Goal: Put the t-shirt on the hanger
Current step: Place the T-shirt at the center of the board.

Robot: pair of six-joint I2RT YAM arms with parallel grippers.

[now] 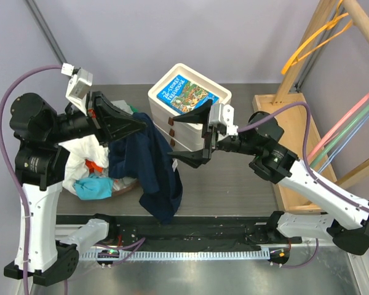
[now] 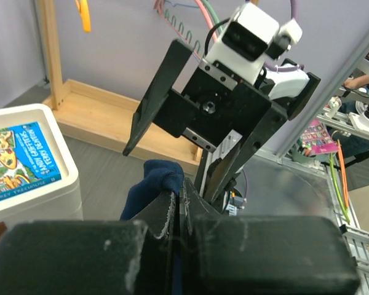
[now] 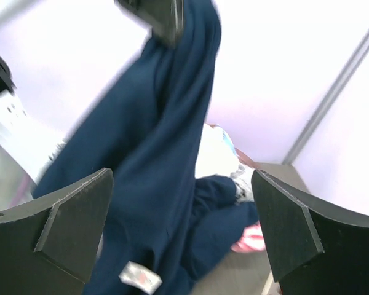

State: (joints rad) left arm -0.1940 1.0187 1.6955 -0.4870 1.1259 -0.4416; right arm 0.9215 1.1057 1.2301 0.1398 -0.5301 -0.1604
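Dangling beside the clothes pile (image 1: 89, 175), the t-shirt (image 1: 152, 175) is pinched at its top by the fully closed left gripper (image 1: 140, 126); the hanger (image 1: 307, 42) hangs well apart on the wooden rack (image 1: 289, 123), not yet fetched; the right gripper (image 1: 183, 136) gapes wide, empty, beside the cloth.

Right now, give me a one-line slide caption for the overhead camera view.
Shut left gripper holds the navy t-shirt up beside a laundry pile; the open right gripper faces it.
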